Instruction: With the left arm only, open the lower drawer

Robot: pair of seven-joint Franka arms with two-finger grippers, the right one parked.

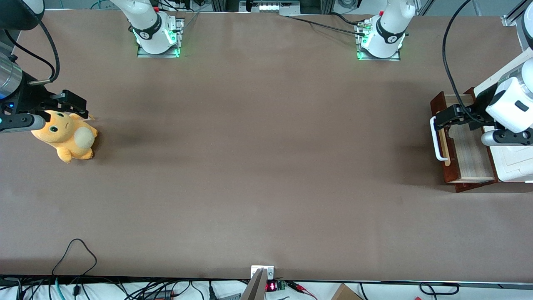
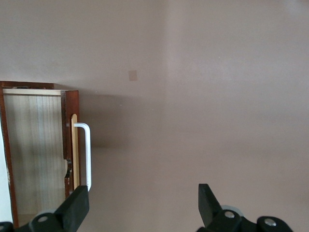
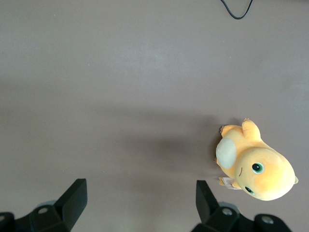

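Observation:
The lower drawer (image 1: 468,146) stands pulled out at the working arm's end of the table, its pale wood inside (image 2: 36,150) showing. A white U-shaped handle (image 1: 437,141) runs along its dark reddish-brown front (image 2: 71,104). The left arm (image 1: 512,104) reaches over the drawer. Its black gripper (image 1: 438,121) hovers at the end of the handle farther from the front camera. In the left wrist view the gripper (image 2: 143,208) is open wide with only bare table between its fingers. The handle (image 2: 88,154) ends right beside one fingertip (image 2: 77,205), not held.
A white cabinet box (image 1: 514,162) sits under the arm, with the drawer sticking out of it. An orange plush toy (image 1: 68,137) lies toward the parked arm's end. Two arm bases (image 1: 158,39) (image 1: 381,41) stand farthest from the front camera. A black cable loop (image 1: 75,254) lies by the near edge.

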